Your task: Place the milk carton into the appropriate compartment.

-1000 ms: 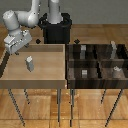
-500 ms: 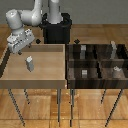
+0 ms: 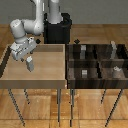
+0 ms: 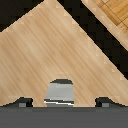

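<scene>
While the milk carton [image 3: 29,63] stands upright on the floor of the light tan bin [image 3: 50,75], gripper [image 3: 24,59] hovers just above it, jaws spread either side, nothing held, dark four-cell bin [image 3: 97,80] beside.

A white, rounded-jointed arm [image 3: 31,26] is mounted on a black pedestal [image 3: 58,30]; the end effector [image 3: 25,56] is tipped with dark fingers.
</scene>
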Available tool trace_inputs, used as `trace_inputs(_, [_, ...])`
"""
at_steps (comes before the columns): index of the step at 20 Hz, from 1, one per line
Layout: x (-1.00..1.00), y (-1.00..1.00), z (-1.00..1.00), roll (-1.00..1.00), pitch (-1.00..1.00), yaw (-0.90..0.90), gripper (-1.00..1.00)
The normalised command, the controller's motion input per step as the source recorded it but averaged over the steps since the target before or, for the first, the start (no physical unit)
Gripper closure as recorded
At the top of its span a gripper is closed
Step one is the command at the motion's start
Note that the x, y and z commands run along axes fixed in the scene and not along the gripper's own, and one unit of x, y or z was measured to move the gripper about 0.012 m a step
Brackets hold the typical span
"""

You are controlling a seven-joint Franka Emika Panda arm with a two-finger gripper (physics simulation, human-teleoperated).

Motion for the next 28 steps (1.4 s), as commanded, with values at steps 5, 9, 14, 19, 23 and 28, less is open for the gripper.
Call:
trace_inputs(5, [0.00, 0.00, -0.60, 0.00, 0.00, 0.00, 1.00])
trace_inputs(9, [0.00, 0.00, 0.00, 0.00, 0.00, 0.00, 1.00])
trace_inputs(14, [0.00, 0.00, 0.80, 0.00, 0.00, 0.00, 1.00])
trace_inputs(19, [0.00, 0.00, 1.00, 0.00, 0.00, 0.00, 1.00])
trace_inputs(23, [-0.25, 0.00, 1.00, 0.00, 0.00, 0.00, 1.00])
trace_inputs(28, [-0.80, 0.00, 0.00, 0.00, 0.00, 0.00, 1.00])
